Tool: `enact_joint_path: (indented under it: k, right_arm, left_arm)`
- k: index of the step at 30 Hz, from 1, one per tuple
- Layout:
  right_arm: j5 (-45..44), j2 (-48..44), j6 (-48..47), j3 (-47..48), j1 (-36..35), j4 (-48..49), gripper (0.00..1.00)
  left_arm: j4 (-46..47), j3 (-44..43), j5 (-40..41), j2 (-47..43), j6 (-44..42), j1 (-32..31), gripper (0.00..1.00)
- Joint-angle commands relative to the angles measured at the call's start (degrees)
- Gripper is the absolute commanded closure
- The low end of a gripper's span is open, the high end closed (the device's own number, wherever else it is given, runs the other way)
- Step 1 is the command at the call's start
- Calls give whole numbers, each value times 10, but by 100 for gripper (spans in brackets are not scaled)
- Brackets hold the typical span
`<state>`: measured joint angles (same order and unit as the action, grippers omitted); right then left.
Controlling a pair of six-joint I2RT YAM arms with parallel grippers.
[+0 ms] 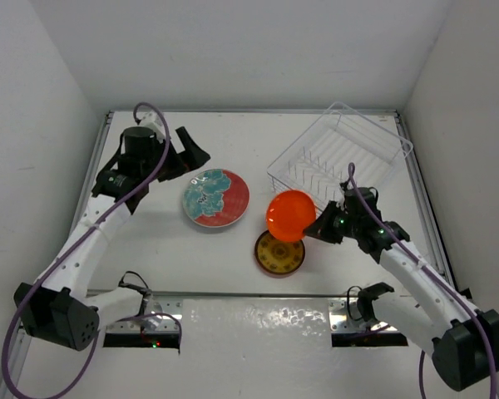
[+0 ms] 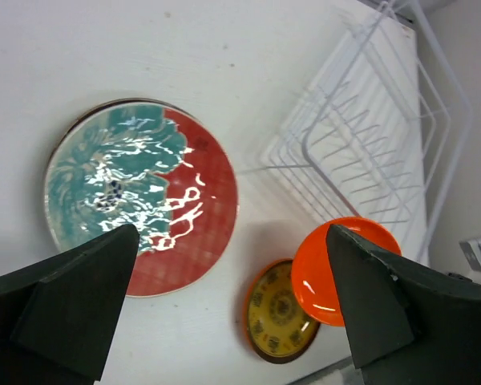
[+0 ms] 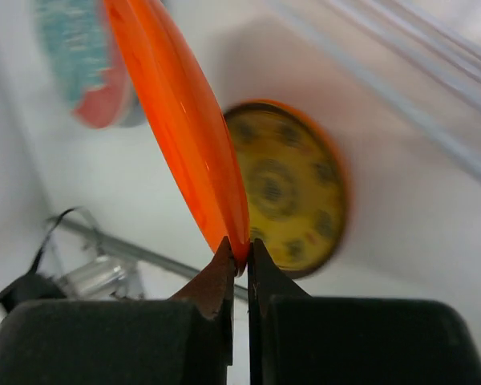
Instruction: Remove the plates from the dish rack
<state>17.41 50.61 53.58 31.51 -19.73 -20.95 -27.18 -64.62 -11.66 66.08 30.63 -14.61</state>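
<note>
My right gripper [image 1: 318,226] is shut on the rim of the small plain orange plate [image 1: 289,214] and holds it tilted in the air, above and just right of the amber-yellow plate [image 1: 279,252] lying flat on the table. In the right wrist view the orange plate [image 3: 184,128] stands edge-on between my fingertips, the yellow plate [image 3: 293,184] behind it. The red plate with teal-white pattern [image 1: 215,198] lies flat at the table's middle. The clear dish rack [image 1: 341,154] stands at the back right and shows no plates. My left gripper [image 1: 187,154] is open and empty, above the red plate [image 2: 140,192]. The dark teal plate is under the red plate, with its edge showing.
White walls close in the table on three sides. A metal strip [image 1: 258,295] runs along the near edge between the arm bases. The rack [image 2: 377,128] sits close to the right wall.
</note>
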Motion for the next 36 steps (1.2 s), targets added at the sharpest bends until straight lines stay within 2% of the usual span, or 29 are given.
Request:
enact_joint_path:
  k: [1,3,4,7,8,13,16,20,22,24,25,26,28,29,32,36]
  right_arm:
    - [-101,0,32,21,2,-47,100]
    - [-96,16,21,42,5,-44,100]
    - [-86,43,12,55,5,-60,100]
    - [-58,54,-22,80,4,-109,100]
    - [-51,49,-26,76,4,-113,100]
    - [59,70,-60,63,0,-148,100]
    - [87,65,-87,42,-2,-168,99]
    - [117,89,-176,33,-3,-231,97]
    - [110,88,-180,26,-3,-225,97]
    - [108,97,-185,22,-3,-211,91]
    - [111,103,-186,25,-3,-209,87]
    - [111,107,-189,36,-4,-215,62]
    - [104,112,-205,55,-7,-229,26]
    - [93,114,-227,81,-7,-253,1]
    - [49,136,-259,121,-7,-286,1]
    - [49,172,-257,145,-13,-284,1]
  left_arm:
    - [33,20,90,-25,-22,-4,0]
    - [21,12,116,-32,-21,-3,0]
    - [5,1,178,-30,-14,-2,0]
    - [-75,-57,288,-4,1,-2,0]
    - [-82,-66,299,-4,0,0,0]
    - [-73,-82,294,-21,-29,5,0]
    - [-84,-94,289,-17,-38,7,0]
    - [-90,-111,265,-10,-58,11,0]
    - [-89,-115,255,-2,-65,12,0]
    - [-89,-120,248,5,-69,12,0]
    - [-89,-122,245,7,-70,12,0]
    - [-89,-124,241,9,-71,12,0]
    - [-90,-127,234,13,-75,12,0]
    - [-92,-130,234,15,-77,12,0]
    - [-91,-127,234,15,-80,13,0]
    - [-90,-124,232,19,-73,13,0]
